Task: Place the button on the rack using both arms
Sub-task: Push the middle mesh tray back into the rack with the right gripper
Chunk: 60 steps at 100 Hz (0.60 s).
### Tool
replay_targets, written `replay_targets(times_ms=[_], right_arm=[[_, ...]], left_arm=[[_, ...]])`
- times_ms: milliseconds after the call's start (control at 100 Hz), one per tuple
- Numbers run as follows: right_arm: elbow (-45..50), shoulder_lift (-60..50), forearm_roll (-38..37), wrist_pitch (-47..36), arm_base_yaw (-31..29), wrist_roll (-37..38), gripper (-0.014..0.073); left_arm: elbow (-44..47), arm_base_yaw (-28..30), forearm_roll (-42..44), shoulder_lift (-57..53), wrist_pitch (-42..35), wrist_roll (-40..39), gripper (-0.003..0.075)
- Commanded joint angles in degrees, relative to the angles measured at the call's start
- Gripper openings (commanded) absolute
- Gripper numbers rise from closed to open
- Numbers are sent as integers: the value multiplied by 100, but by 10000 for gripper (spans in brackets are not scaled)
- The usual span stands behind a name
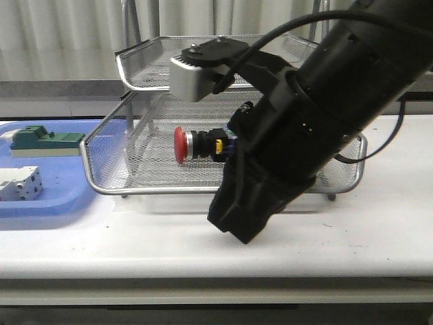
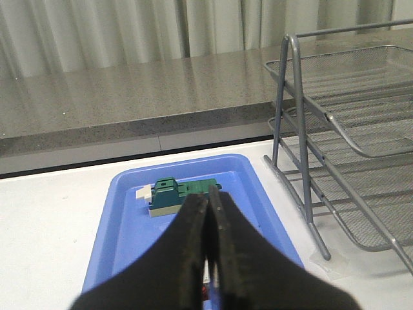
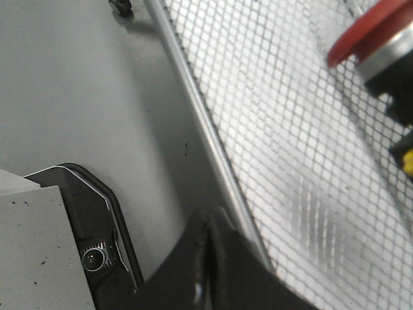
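Observation:
The button (image 1: 196,144) lies on its side in the lowest tier of the silver wire rack (image 1: 155,189), its red head pointing left. Its red head also shows in the right wrist view (image 3: 371,29), resting on the rack's mesh (image 3: 290,129). My right arm (image 1: 325,108) reaches down in front of the rack. My right gripper (image 1: 233,227) (image 3: 208,223) is shut and empty, over the table just outside the rack's front rim. My left gripper (image 2: 208,205) is shut and empty in front of the blue tray (image 2: 122,226); it is out of the front view. The rack (image 2: 361,129) stands to its right.
The blue tray (image 1: 40,203) sits left of the rack with a green block (image 1: 44,141) (image 2: 177,194) and a white terminal block (image 1: 19,184) in it. A grey ledge and curtains run behind the table.

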Motion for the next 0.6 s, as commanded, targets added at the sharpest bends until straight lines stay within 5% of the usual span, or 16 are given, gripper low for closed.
replay_targets(times_ms=[0, 590], right_arm=[[-384, -20, -28, -349, -120, -40, -69], [-1103, 409, -194, -468, -892, -40, -69]], left_arm=[[-168, 18, -83, 40, -473, -68, -20], [-168, 18, -83, 40, -473, -68, -20]])
